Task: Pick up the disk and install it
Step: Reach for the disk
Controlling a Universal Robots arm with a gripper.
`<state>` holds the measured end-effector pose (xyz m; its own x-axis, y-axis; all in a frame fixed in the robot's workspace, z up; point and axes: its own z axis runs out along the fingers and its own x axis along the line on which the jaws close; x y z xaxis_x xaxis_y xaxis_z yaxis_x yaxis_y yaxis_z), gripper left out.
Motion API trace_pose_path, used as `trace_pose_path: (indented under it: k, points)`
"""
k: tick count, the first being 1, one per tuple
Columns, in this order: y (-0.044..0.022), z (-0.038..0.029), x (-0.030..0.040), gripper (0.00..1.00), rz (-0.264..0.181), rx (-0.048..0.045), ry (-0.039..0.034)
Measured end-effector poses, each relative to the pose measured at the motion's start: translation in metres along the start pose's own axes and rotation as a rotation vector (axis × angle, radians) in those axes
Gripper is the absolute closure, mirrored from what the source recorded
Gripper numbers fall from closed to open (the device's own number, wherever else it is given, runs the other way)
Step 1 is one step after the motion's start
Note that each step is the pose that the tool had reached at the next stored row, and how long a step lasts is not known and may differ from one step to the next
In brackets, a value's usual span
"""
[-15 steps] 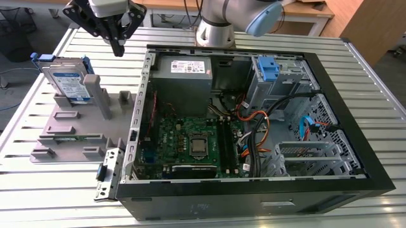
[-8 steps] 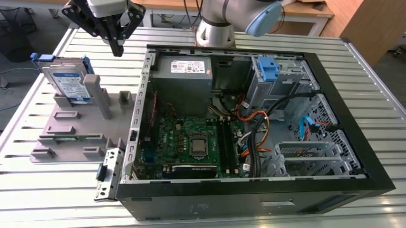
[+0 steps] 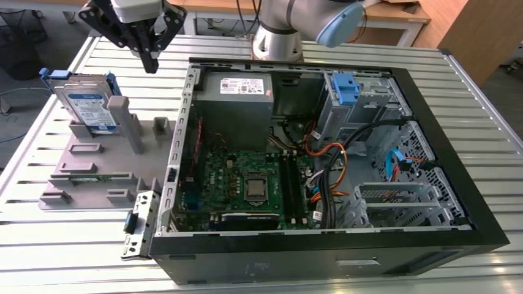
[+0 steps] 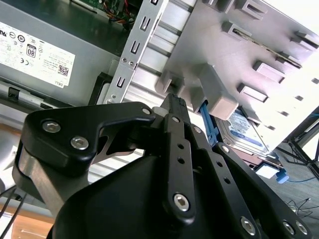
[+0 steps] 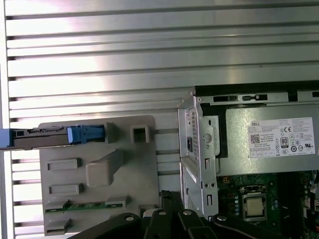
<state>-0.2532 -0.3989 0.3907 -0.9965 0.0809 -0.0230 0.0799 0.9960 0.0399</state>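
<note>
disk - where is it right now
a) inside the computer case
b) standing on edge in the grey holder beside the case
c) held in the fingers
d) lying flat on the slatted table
B: the disk stands on edge in the grey holder on the exterior view's left of the open computer case, and the gripper hangs apart from it.
</note>
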Motion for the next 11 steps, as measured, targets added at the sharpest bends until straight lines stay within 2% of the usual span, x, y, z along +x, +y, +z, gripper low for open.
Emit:
trace_pose_path:
  k: [11]
  points:
    - [-0.0012,0.0030,0.0146,0.89,0.000,-0.0001,-0.0001]
